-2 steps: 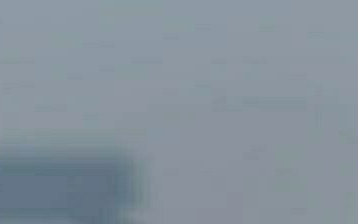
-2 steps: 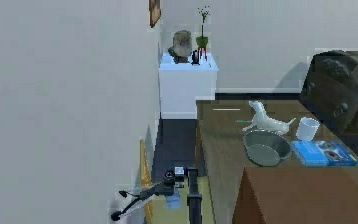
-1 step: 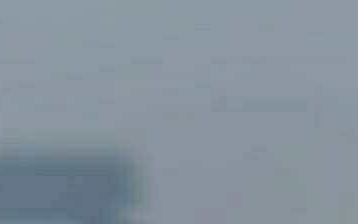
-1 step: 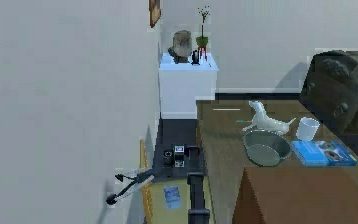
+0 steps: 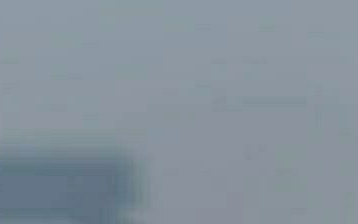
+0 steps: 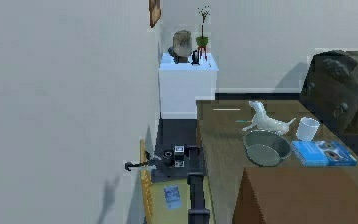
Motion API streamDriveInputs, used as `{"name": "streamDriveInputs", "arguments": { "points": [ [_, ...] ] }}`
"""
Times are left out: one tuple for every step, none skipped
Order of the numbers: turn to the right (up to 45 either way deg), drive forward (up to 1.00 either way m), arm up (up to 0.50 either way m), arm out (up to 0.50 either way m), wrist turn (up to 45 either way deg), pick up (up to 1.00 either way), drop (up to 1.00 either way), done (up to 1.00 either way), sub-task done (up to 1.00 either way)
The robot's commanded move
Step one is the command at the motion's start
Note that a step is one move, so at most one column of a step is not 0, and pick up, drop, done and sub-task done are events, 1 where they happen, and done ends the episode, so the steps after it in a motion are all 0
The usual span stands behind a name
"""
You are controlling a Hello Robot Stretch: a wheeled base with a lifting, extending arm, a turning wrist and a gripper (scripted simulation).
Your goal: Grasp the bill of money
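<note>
In the arm side view a small flat pale blue rectangle [image 6: 172,195] lies on a pale yellowish low surface [image 6: 177,135] between the grey wall and a brown table. The arm's dark bar [image 6: 197,200] rises from the bottom edge just right of it. The white marker squares [image 6: 179,153] stand at the arm's far end. Left of them, the gripper [image 6: 132,163] points toward the wall, above the rectangle in the picture. A thin yellow wooden edge [image 6: 144,180] runs by the fingers, so I cannot tell whether the gripper holds anything.
The brown table [image 6: 227,135] carries a white dog figure [image 6: 267,120], a metal bowl [image 6: 267,150], a white mug [image 6: 307,128] and a blue book [image 6: 324,152]; a dark bulky thing stands beyond it. A white cabinet [image 6: 187,90] beyond holds a bust [image 6: 180,42] and a plant [image 6: 202,35]. In the forward view a grey wall [image 5: 187,90] stands close.
</note>
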Motion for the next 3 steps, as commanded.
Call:
{"name": "streamDriveInputs", "arguments": {
  "points": [
    [0.0, 0.0, 0.0, 0.0, 33.0, 0.0, 0.0, 0.0, 0.0],
    [0.0, 0.0, -0.4, 0.0, 0.0, 0.0, 0.0, 0.0, 0.0],
    [0.0, 0.0, 0.0, 0.0, 0.0, 1.0, 0.0, 0.0, 0.0]
  ]
}}
